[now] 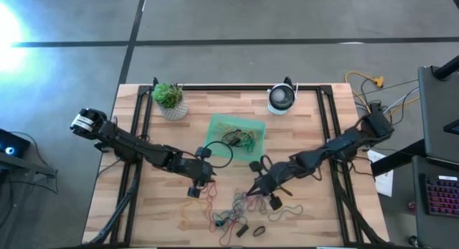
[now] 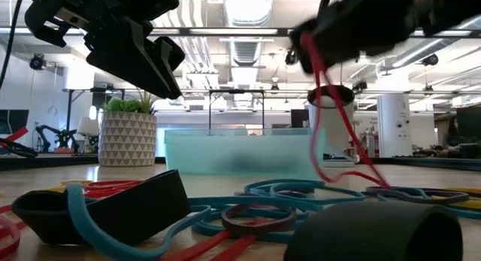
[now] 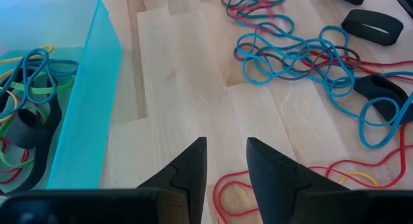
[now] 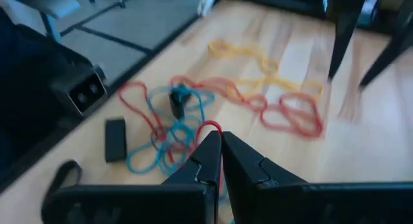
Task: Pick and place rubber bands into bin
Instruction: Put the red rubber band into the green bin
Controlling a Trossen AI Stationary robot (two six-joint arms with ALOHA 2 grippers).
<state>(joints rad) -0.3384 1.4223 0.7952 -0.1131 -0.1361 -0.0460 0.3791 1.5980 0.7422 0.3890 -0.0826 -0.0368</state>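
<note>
Right gripper clamps one red rubber band | left gripper parted, empty | one bin

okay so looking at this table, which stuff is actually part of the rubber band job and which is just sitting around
Part of the job:
- thin coloured rubber bands loose on the wood
- translucent green plastic bin, some bands already in it

Just lying about:
- small white pot with green plant
- round white and dark device

No legible text, label, brand, number or sign appears in any view. Nothing can be read on the bin, the rubber bands, the plant pot or the round device.
</note>
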